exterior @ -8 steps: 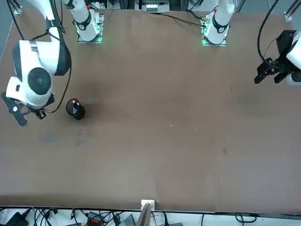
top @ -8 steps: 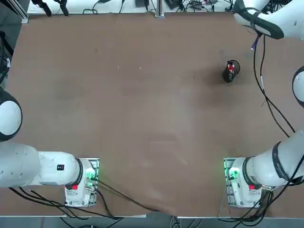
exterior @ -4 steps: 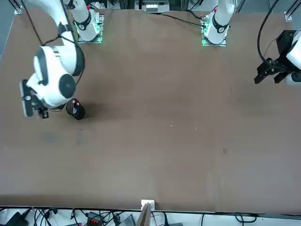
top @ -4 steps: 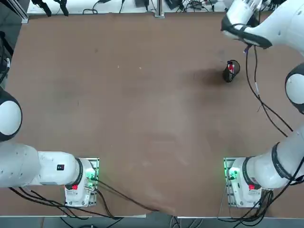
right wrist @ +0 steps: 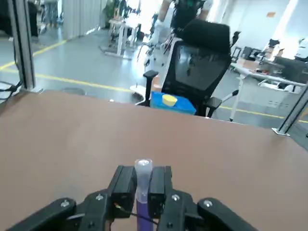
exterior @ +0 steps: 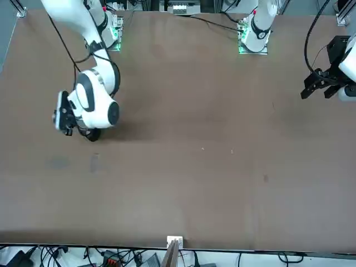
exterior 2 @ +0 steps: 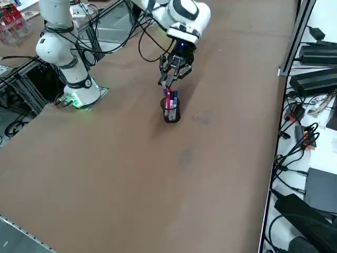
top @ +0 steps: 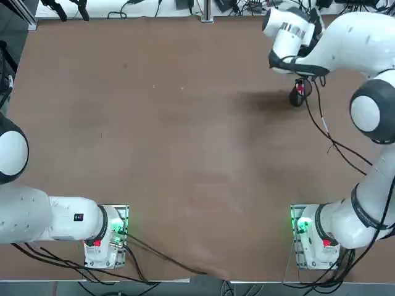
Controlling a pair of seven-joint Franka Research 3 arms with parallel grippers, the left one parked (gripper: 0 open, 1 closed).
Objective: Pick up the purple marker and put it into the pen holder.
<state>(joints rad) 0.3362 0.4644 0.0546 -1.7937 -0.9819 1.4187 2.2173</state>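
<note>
The right pincer (right wrist: pixel 142 185) is squeezed tight on the purple marker (right wrist: pixel 142 192). In the wrist view the marker stands straight up between the two fingers (right wrist: pixel 122 185), and its pale end pokes out past the tips. In the right side view the right pincer (exterior 2: pixel 169 80) hangs off the big white wrist and points mostly level, tipped only a little down.

Right below it sits the pen holder (exterior 2: pixel 171 112), a little black cup standing upright on the brown table (exterior 2: pixel 131 174). A red item (exterior 2: pixel 168 98) and something bluish already stick up out of the cup. From the top view the pen holder (top: pixel 297 95) peeks out from just under the white arm, near the far right part of the table. From the front view only a bit of the black pen holder (exterior: pixel 91 135) shows below the round white wrist.

So the cup is just under the pincer, a little to one side. I think the marker has to be stood tip-down over the round rim, so its long side goes up and down, and then let go. I cannot tell how near the marker's end is to the rim.
</note>
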